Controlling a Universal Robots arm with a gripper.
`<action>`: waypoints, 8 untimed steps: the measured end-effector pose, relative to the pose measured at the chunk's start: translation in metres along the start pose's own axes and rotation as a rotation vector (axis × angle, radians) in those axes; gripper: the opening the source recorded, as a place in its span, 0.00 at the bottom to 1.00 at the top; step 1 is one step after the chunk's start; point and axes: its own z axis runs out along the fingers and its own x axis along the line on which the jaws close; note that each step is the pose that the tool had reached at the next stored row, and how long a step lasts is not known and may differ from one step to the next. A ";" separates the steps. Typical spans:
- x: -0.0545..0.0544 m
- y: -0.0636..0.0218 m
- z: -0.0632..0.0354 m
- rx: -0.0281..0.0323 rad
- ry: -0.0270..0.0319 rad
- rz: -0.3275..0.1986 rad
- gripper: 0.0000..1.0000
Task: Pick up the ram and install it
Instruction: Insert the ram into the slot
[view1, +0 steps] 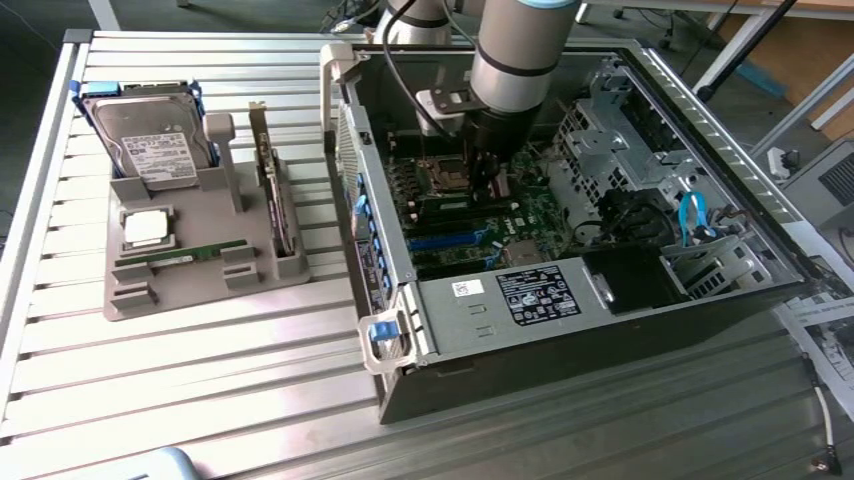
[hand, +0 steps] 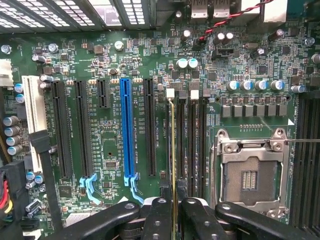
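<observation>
The pincer (hand: 173, 212) is pinching the ram (hand: 173, 145) between its black fingers (hand: 157, 220). The stick stands edge-on along the memory slot farthest from the empty CPU socket (hand: 250, 172); whether it is seated I cannot tell. Beyond it from the socket runs the blue expansion slot (hand: 127, 130). Well apart from the socket, outside the computer case (view1: 534, 375), a second ram stick (view1: 180, 256) lies in a grey holder (view1: 200, 300) on the worktop (view1: 200, 400).
</observation>
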 end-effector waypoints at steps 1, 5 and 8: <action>0.000 0.0000 0.0002 0.0000 0.0001 0.000 0.14; 0.000 0.0001 0.0012 0.0000 0.0001 0.000 0.14; 0.000 0.0002 0.0018 -0.0001 0.0001 0.000 0.14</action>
